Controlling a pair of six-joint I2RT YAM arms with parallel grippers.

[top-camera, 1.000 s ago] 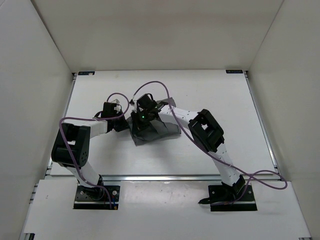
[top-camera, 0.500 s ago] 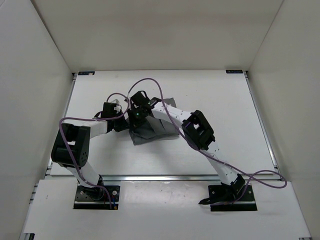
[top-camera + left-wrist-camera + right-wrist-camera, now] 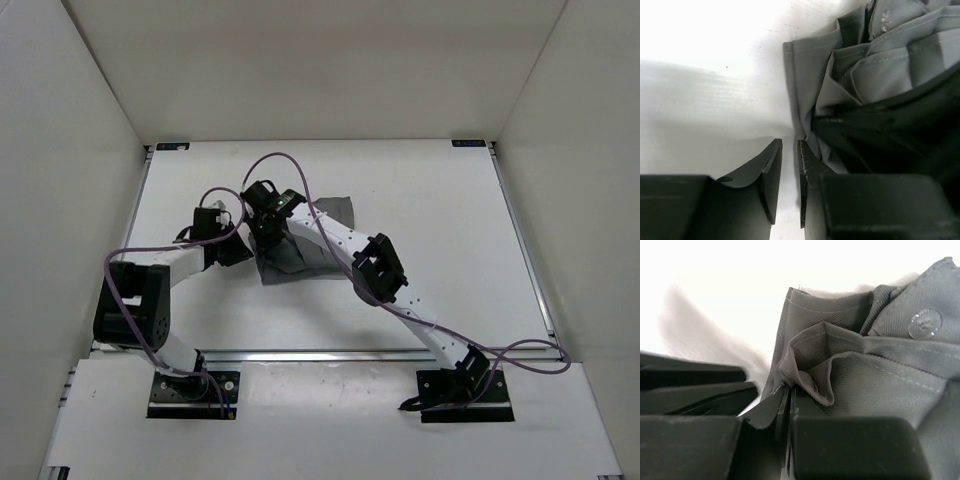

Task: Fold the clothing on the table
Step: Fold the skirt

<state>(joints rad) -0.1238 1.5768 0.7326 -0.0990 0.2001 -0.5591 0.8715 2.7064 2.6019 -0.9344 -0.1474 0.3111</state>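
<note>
View from above and both wrist views, read near to far. At the near edge stand the two arm bases (image 3: 190, 390), and both arms lean inward over the counter (image 3: 440, 200).

**Left tool** (image 3: 238, 254): it lies low at the near-left edge of the clothing (image 3: 290, 265). In its wrist view the left tool (image 3: 789, 150) shows a narrow gap with only bare counter (image 3: 715, 75) in it. The hemmed edge of the clothing (image 3: 900, 65) runs just beside one finger and is not gripped. A second ago this tool was clamped at that edge. It has since parted slightly and drawn back to the left.

**Right tool** (image 3: 268, 226): it is just beyond the left tool, over the left part of the garment. Its wrist view shows the right tool (image 3: 789, 390) closed on a bunched ridge of the clothing (image 3: 880, 370), with a clear button (image 3: 925, 322) lying on a flat panel beyond. Over the last second this tool has travelled slightly farther from the bases, keeping its pinch.

**Clothing**: a crumpled grey heap, left of the counter's middle, resting on the counter. Its far-right corner lies flat beyond the right forearm.

**Reading**: the left-hand corner appears to have been released, so the fold now depends on the right tool alone. The fold is judged partly made and not yet flattened. The layers are loosely gathered and may slump once the pinch is let go.
</note>
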